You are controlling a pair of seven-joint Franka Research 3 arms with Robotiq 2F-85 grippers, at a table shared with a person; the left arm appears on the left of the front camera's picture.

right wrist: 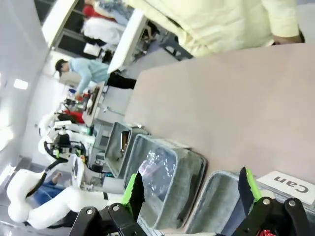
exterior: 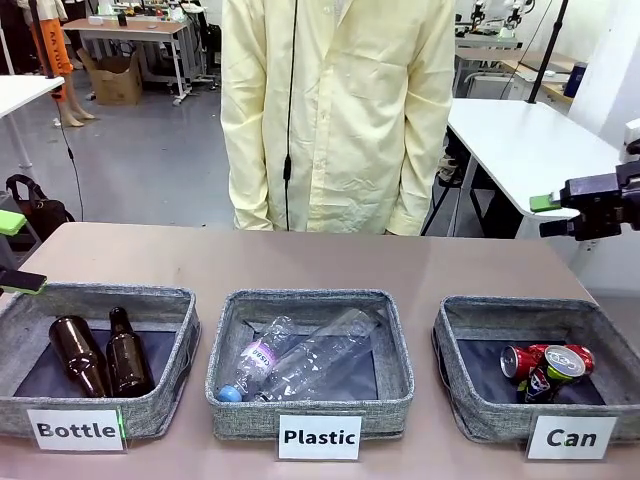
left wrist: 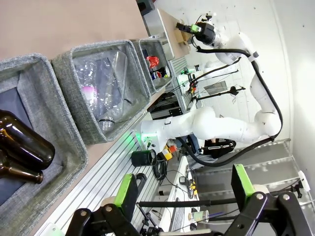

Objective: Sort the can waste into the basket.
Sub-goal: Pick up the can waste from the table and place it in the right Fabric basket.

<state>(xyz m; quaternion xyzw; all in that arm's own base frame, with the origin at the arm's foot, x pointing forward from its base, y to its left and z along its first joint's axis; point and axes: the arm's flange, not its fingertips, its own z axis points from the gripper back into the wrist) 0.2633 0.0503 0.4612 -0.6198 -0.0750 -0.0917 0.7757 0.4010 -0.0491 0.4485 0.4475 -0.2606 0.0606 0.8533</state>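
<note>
Three grey fabric baskets line the near edge of the desk [exterior: 330, 262], each behind a white label. At the near right corner the "Can" basket [exterior: 455, 330] already holds the cans: the dented red can [exterior: 520, 360] lies on its side touching a second can with a red rim and silver top [exterior: 567, 361], and a dark can [exterior: 537, 385] is tucked just under them. Judging by that, the sorting looks done. In the middle, the "Plastic" basket [exterior: 225, 345] carries clear plastic bottles [exterior: 310, 360]; at the near left corner the "Bottle" basket [exterior: 185, 335] carries two brown glass bottles [exterior: 100, 352] lying side by side.

Farther back, the right claw [exterior: 560, 212] hangs released and empty beyond the desk's right edge, likely parked clear of the baskets. The left claw [exterior: 14, 250] sits at the left edge, released too, holding nothing. A person [exterior: 335, 110] stands at the far edge.
</note>
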